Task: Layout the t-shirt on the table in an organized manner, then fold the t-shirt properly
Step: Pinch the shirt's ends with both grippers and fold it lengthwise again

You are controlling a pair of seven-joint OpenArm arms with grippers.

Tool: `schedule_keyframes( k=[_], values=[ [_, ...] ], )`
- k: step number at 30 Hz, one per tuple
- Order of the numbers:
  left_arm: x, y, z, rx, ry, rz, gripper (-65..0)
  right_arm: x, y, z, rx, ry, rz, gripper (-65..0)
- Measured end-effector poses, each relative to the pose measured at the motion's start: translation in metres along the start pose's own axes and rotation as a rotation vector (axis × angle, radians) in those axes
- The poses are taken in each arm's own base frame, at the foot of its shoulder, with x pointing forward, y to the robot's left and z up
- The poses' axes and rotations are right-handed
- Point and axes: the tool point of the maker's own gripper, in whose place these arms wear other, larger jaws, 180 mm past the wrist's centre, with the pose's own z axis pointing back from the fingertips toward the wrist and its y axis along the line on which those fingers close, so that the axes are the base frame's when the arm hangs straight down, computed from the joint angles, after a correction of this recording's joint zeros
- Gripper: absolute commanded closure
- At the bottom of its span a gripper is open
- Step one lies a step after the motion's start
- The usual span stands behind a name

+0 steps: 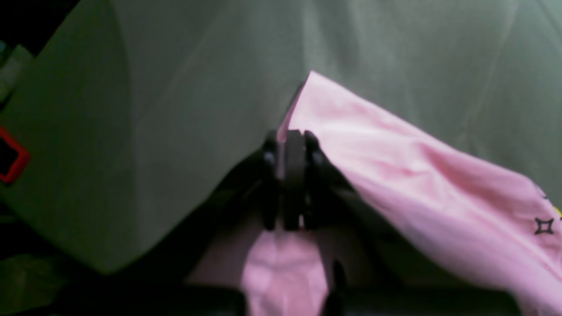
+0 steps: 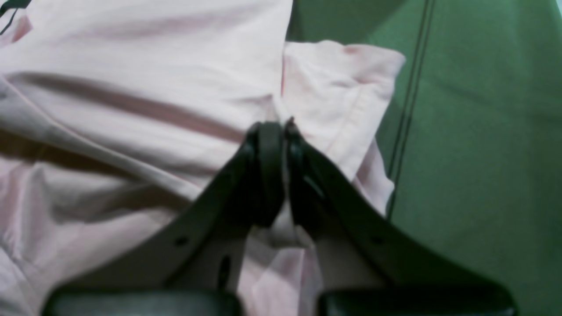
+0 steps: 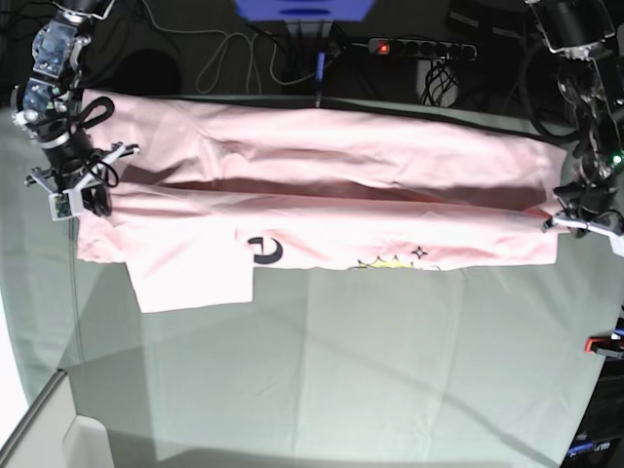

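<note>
The pale pink t-shirt point(image 3: 331, 195) lies stretched sideways across the far half of the table point(image 3: 341, 370), doubled over lengthwise, with black lettering and a yellow print along its near edge. One sleeve point(image 3: 190, 278) sticks out toward me at the left. My right gripper point(image 3: 86, 202) is shut on the shirt's left end; in its wrist view the jaws point(image 2: 281, 128) pinch pink cloth point(image 2: 131, 87) next to a sleeve hem. At the right end my left gripper point(image 3: 573, 222) is shut on a corner, and the closed jaws point(image 1: 292, 142) hold that fabric point(image 1: 395, 175) slightly raised above the cloth.
A power strip point(image 3: 419, 47) and cables lie beyond the table's far edge. A red clamp point(image 3: 604, 343) sits at the right edge, and the same clamp point(image 1: 11, 156) shows in the left wrist view. Grey-green tablecloth point(image 1: 175, 87) spreads in front of the shirt.
</note>
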Motion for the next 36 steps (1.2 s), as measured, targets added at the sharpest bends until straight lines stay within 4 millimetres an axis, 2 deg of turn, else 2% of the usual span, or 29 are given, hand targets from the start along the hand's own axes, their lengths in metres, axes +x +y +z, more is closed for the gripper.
schedule_keyframes(
  k=[4,8,11,16,19,28,32,36],
  values=[
    [-0.021,0.009,-0.006,0.019,0.055,0.017,0.0,-0.003,0.0,0.001,0.001,0.008,-0.002,0.0],
    [-0.04,0.017,-0.008,0.036,0.106,0.025,0.0,-0.015,0.004,0.005,0.009,0.027,-0.013,0.0],
    [-0.038,0.017,-0.008,0.036,0.099,0.024,0.0,-0.028,0.005,0.003,0.018,0.061,-0.03,0.0],
    [-0.037,0.023,-0.007,0.045,0.097,0.043,0.0,-0.038,0.0,0.004,0.011,0.081,-0.048,0.0],
    [-0.034,0.03,-0.006,0.061,0.086,0.059,0.0,-0.039,0.0,0.004,0.012,0.083,-0.049,0.0],
    [-0.034,0.03,-0.006,0.061,0.086,0.06,0.0,-0.039,0.0,0.004,0.012,0.083,-0.049,0.0],
    [-0.041,0.035,-0.003,0.065,0.103,0.058,0.0,-0.041,-0.012,0.009,-0.021,0.081,-0.063,0.0],
    [-0.043,0.036,-0.003,0.068,0.111,0.056,0.0,-0.042,-0.011,0.009,-0.02,0.084,-0.063,0.0]
  ],
)
